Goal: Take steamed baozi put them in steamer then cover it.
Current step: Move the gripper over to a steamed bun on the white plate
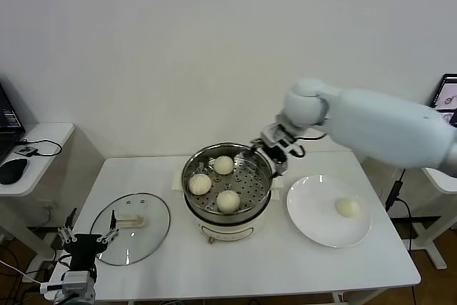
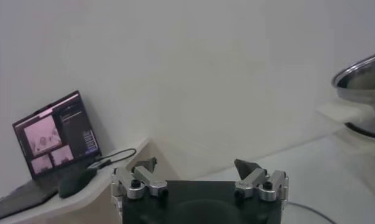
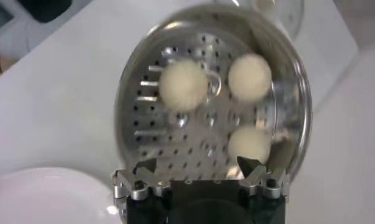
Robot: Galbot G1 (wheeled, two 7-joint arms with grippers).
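**Three Buns in the Steamer, One on the Plate**

White table [image 1: 235, 269] is backed by a pale wall. Three steamed baozi [image 1: 228, 201] are seen inside the steamer [image 1: 227, 171]; a fourth [image 1: 348, 208] is left on the white plate [image 1: 314, 223]. The right gripper [image 1: 277, 149] is held empty at the steamer's far rim, jaws spread. The cover [image 1: 132, 228] is laid flat on the table, left of the steamer. The left gripper [image 1: 87, 235] is parked beside it, jaws apart.

Three steamed baozi [image 1: 214, 183] sit on the perforated tray of the steamer [image 1: 227, 189] at the table's [image 1: 250, 266] centre. The right gripper [image 1: 273, 149] hovers over the steamer's far right rim, fingers spread and empty. A fourth bun [image 1: 348, 208] waits on the white plate [image 1: 314, 226] to the right. The cover [image 1: 132, 228] lies flat on the left, the left gripper [image 1: 87, 236] parked open at its near left edge.
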